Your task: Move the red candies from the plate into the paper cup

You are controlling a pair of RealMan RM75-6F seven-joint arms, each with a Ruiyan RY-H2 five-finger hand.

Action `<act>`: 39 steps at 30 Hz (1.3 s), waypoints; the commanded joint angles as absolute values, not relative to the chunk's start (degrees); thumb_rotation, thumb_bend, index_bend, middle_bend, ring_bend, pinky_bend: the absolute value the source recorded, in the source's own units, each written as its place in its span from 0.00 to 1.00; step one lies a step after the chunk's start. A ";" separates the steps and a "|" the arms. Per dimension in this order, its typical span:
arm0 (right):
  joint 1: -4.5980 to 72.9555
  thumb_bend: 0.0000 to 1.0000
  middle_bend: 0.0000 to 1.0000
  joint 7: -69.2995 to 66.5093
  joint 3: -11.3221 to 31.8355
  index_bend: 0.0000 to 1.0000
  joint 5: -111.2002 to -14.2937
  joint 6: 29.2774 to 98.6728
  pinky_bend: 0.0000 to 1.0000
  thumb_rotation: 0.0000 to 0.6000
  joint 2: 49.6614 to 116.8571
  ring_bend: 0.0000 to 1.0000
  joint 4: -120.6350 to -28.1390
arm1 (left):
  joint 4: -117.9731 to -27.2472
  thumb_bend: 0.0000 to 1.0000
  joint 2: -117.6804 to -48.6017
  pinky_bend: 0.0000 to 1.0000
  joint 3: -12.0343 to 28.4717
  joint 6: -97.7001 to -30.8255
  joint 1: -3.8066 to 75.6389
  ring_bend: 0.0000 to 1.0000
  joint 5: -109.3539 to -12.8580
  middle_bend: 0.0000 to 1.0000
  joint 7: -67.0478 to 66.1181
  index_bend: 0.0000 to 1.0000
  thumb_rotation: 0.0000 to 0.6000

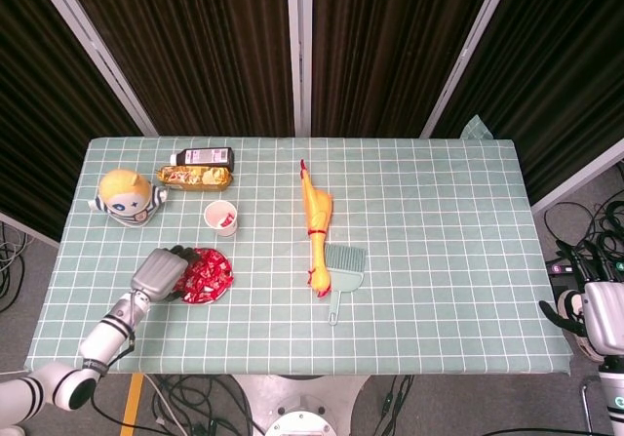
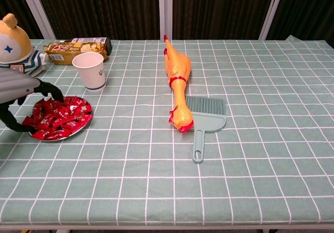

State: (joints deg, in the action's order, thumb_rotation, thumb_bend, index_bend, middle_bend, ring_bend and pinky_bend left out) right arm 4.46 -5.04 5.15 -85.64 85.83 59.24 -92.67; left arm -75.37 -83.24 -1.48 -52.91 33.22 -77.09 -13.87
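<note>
Dark curtains back a green checked table. From the head, the left hand reaches over the plate of red candies, grip unclear; the paper cup stands nearby, and the right hand hangs off-table, fingers mostly open. From the chest, its fingers spread, touching the candies.

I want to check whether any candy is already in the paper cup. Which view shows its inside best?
The head view: it looks down into the paper cup, where something red shows inside. The chest view sees the paper cup from the side, showing its outer wall and rim but not the bottom.
</note>
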 commanded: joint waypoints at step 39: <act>4.71 0.09 0.26 -5.90 5.30 0.13 -84.85 84.78 0.28 1.00 58.66 0.08 -92.87 | -64.24 0.52 -87.77 0.99 -0.73 -59.94 34.79 0.73 -88.35 0.75 1.40 0.67 1.00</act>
